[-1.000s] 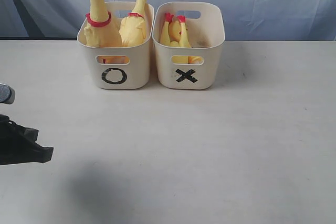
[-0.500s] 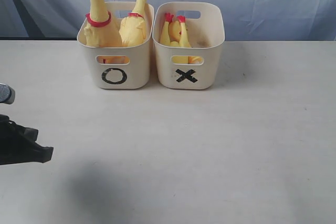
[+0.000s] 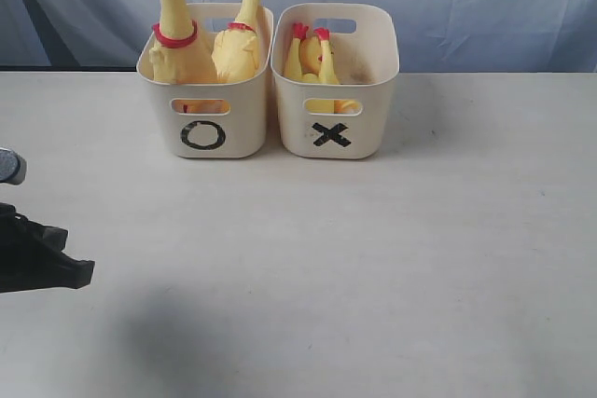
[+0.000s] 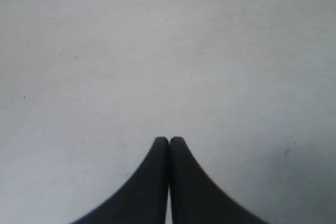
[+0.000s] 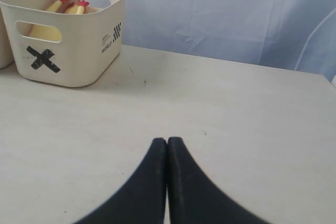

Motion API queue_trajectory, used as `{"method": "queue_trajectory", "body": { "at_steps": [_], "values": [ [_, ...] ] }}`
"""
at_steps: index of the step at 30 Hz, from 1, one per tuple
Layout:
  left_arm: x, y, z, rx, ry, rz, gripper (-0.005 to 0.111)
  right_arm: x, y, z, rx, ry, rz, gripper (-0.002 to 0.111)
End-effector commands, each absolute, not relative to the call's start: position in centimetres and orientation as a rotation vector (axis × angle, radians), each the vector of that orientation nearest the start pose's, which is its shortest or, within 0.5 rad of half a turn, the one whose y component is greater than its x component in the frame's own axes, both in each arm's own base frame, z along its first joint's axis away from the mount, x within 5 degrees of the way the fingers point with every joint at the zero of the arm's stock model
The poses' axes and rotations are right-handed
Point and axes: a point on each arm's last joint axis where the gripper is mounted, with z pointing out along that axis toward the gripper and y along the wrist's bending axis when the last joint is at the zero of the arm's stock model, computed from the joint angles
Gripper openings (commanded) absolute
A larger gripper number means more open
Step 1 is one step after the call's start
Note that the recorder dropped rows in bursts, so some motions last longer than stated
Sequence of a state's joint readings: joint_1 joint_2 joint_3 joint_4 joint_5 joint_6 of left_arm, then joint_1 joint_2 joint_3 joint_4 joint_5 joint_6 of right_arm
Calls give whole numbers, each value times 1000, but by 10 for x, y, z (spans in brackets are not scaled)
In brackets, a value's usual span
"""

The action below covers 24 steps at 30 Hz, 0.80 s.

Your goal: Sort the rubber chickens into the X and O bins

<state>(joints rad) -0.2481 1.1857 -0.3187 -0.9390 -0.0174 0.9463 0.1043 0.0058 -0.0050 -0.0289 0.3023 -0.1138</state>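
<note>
While both grippers hang over bare table, all three rubber chickens sit in the bins. The X bin (image 3: 333,128) stands at the far side of the cream table (image 3: 373,258), just in front of a blue cloth backdrop (image 3: 485,6), with its black X facing the exterior camera. The small chicken (image 3: 312,55) stands inside it with its red feet pointing up above the rim, and yellow shows through the front slot handle.

Just beside the X bin, on its left in the exterior view, is the O bin (image 3: 207,132) — the two rims are touching or very nearly so. It holds the two larger birds. The first large chicken (image 3: 175,48) stands upright at the side farther from the X bin, its red-banded neck running out of the top of the picture. The second large chicken (image 3: 241,42) stands at the side nearer the X bin, its neck rising to a red-combed head.

The left gripper (image 4: 169,140) is well apart from the X bin, low at the left edge of the exterior view; its black fingers are pressed together with nothing between them. The right gripper (image 5: 167,141) is also well apart from the X bin — its fingers meet tip to tip, holding nothing.
</note>
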Motion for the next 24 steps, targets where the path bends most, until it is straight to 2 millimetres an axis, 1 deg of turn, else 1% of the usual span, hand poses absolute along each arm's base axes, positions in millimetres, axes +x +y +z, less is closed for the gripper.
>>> {"method": "queue_trajectory", "body": {
  "at_steps": [1, 9, 11, 15, 18, 19, 24],
  "values": [
    [183, -44, 175, 280, 2318, -95, 0, 54, 4, 186, -212, 1768, -46, -1],
    [183, -44, 175, 280, 2318, -95, 0, 54, 4, 186, -212, 1768, -46, -1],
    [182, -44, 180, 277, 2296, -98, 0, 54, 4, 186, -212, 1768, -46, -1],
    [174, -42, 199, 265, 2194, -116, 0, 54, 4, 186, -212, 1768, -46, -1],
    [166, -40, 218, 251, 2087, -128, 0, 54, 4, 186, -212, 1768, -46, -1],
    [161, -39, 226, 244, 2038, -134, 0, 54, 4, 186, -213, 1773, -46, -1],
    [140, -33, 255, 216, 1854, -147, 0, 54, 4, 186, -213, 1775, -46, -1]
  ]
}}
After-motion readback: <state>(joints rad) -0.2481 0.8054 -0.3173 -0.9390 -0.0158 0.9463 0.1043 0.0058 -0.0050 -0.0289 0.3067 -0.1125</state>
